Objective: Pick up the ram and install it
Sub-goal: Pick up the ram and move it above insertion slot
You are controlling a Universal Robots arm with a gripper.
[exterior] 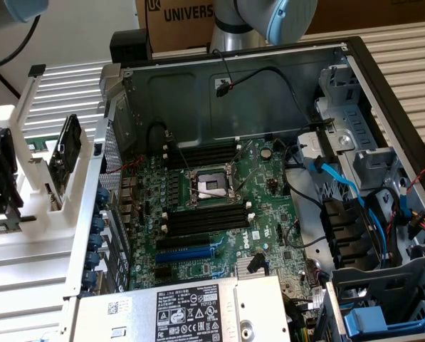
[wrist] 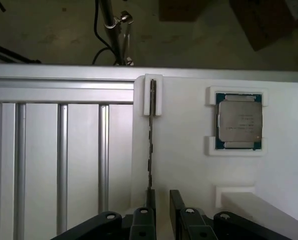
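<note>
1. We see the gripper with its fingers released and spread, grasping nothing.
2. We find the ram standing on edge in the white holder, its near end close by one fingertip.

You're looking along the ram, which stands on edge in the white holder, its far end seated in a small white bracket. Your gripper has its two black fingers spread apart with nothing between them. The ram's near end lines up with one finger, not with the gap. Beside the ram, a processor chip lies flat in its own white nest. The holder borders a ribbed aluminium table, with a metal post beyond.
</note>
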